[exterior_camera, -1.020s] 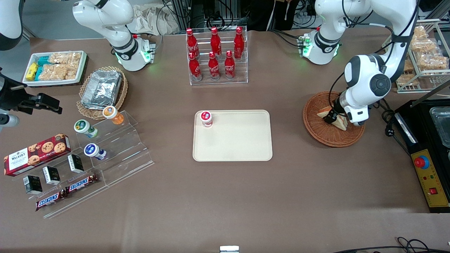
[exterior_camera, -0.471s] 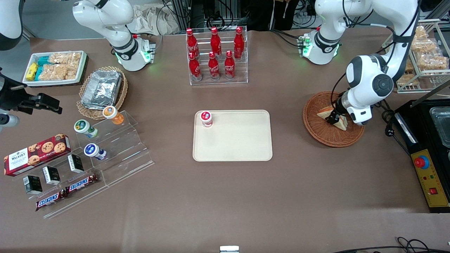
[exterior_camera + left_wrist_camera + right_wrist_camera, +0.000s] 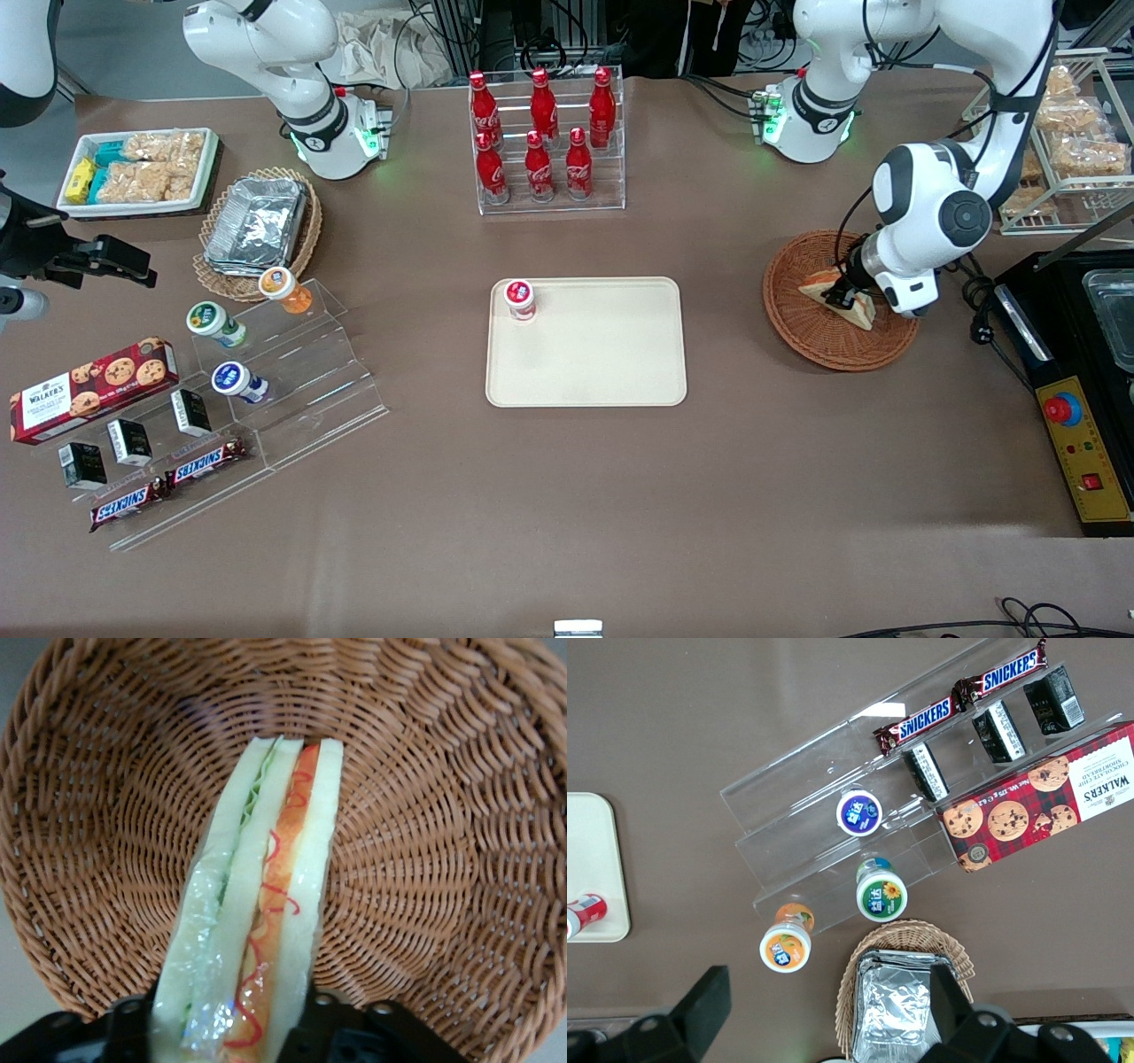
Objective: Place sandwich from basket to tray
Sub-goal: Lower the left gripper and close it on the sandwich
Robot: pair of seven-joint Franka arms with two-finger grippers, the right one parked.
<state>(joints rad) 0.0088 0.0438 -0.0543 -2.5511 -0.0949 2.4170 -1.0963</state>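
Grasp step: gripper [image 3: 840, 295] fingers closed on the wrapped sandwich [image 3: 257, 904] in the wicker basket [image 3: 797, 306]; next, carry it to the cream tray [image 3: 611, 354].

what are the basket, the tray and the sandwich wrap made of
Basket: woven wicker or rattan, reddish-brown strands showing. Tray: likely matte cream plastic, smooth with a moulded rim. Sandwich, between the gripper fingers: seemingly clear film wrap, glossy and wrinkled over the bread.

Wrapped sandwich [image 3: 257, 904] w/ red-green filling, apparently resting on edge in brown wicker basket [image 3: 811, 332]; beige tray [image 3: 602, 363] flat mid-table.
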